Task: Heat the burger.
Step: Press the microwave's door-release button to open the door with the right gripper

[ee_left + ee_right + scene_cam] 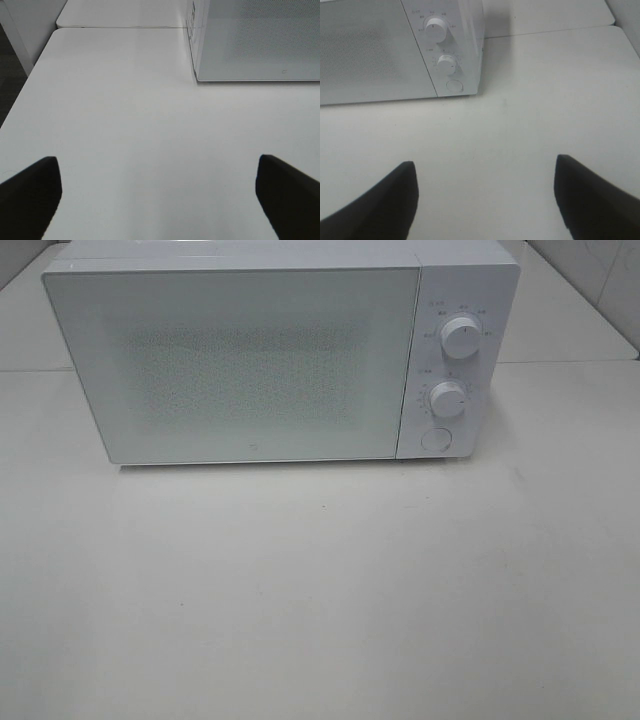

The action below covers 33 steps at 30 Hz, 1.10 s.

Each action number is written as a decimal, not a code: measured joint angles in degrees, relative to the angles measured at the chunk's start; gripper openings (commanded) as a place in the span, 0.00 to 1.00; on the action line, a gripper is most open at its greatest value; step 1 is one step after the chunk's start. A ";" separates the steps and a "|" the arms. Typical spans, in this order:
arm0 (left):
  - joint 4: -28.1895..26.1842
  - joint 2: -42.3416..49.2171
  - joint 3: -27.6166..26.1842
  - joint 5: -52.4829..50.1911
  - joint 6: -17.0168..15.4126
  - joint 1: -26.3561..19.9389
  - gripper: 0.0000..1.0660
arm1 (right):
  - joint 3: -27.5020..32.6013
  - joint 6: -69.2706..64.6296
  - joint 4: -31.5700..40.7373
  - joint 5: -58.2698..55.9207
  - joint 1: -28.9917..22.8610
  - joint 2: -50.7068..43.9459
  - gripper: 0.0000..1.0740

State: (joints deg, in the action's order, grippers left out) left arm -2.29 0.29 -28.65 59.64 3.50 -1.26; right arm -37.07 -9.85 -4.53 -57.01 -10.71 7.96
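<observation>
Holds left gripper (157, 165) and right gripper (485, 162) above table (125, 100), fingers (30, 195) spread wide, empty, aimed at closed microwave (240, 360).

Burger not visible in any view; white microwave (240, 360) upright, door shut.

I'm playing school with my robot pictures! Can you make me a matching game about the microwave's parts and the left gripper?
Things:
1. microwave door
2. upper knob
3. round button
4. left gripper

Clues:
A. open, holding nothing
B. shut
C. lowest on the control panel
D. highest on the control panel

Pairs: 1-B, 2-D, 3-C, 4-A
</observation>
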 measured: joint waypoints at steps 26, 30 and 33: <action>0.00 0.00 0.00 0.00 0.00 0.00 0.92 | 8.25 0.46 -0.23 -0.86 4.93 -8.25 0.68; 0.00 0.00 0.00 0.00 0.00 0.00 0.92 | 8.25 0.46 -0.23 -0.92 4.93 -8.25 0.68; 0.00 0.00 0.00 0.00 0.00 0.00 0.92 | 8.25 0.52 -0.23 -0.92 4.93 -8.25 0.68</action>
State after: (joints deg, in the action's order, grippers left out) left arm -2.29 0.29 -28.65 59.64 3.50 -1.26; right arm -28.82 -9.34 -4.76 -57.93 -5.79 -0.29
